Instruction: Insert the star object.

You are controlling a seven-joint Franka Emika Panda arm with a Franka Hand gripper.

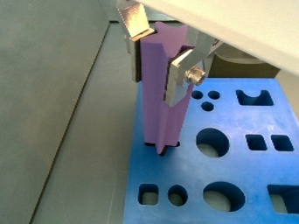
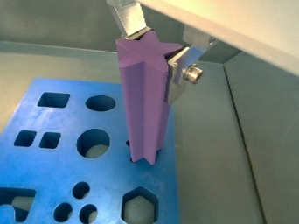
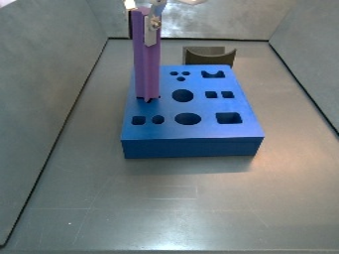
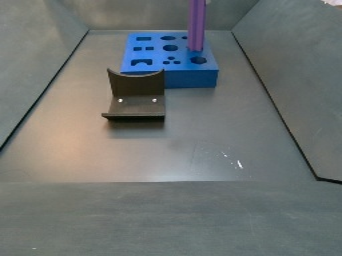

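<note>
Purple and upright, the star object (image 1: 162, 83) fills both wrist views, clamped near its top between the gripper's (image 1: 156, 52) silver fingers (image 1: 181, 72). Its lower end meets the blue block (image 3: 192, 124) at a hole near one edge of the top face (image 2: 142, 157); how deep it sits cannot be told. In a side view the rod (image 3: 143, 64) rises well above the block, close to the block's left edge. A dark grey curved piece (image 4: 134, 97) stands apart from the block (image 4: 167, 60) on the grey tabletop (image 4: 187, 150).
</note>
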